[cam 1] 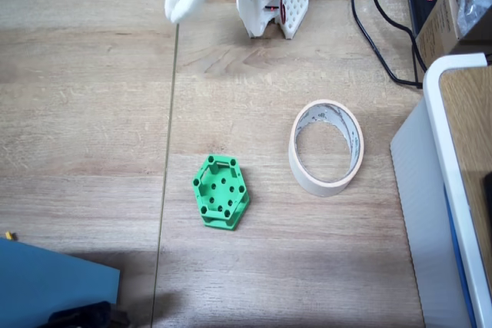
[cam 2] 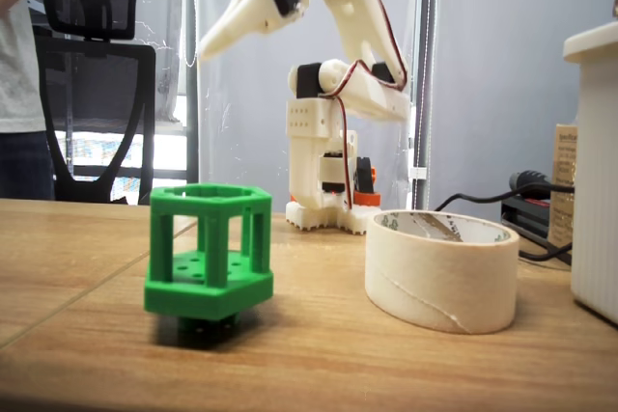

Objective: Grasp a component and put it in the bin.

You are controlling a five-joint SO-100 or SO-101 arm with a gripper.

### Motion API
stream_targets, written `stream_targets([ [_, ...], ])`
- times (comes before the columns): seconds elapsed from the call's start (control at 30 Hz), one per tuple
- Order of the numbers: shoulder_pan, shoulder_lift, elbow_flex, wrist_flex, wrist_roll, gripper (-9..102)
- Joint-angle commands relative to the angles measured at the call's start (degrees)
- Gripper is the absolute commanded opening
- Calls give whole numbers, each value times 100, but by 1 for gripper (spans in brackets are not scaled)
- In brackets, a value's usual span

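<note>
Component (cam 2: 208, 258) stands well below your raised gripper (cam 2: 205, 45), which holds nothing, opening unclear; descend squarely over its rim, clear of the bin (cam 2: 442, 272).

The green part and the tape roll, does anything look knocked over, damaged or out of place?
Nothing stands out. The green component sits upright on the table, open face up, and the tape ring lies flat beside it, apart from it. Neither looks damaged.

A green hexagonal component (cam 1: 221, 192) sits near the middle of a wooden table (cam 1: 84, 113), well apart from the beige tape-ring bin (cam 1: 327, 147) toward the right edge. The white gripper (cam 1: 175, 14) hangs by the far edge, its jaws' state unclear.
</note>
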Motion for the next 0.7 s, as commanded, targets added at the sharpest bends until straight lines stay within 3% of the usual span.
stream_targets([
  [0.0, -545, -1160, -1055, -70, 44, 0],
  [0.4, -1178, -4509, -3287, -70, 62, 2],
  [0.67, -1213, -5651, -3841, -70, 53, 9],
])
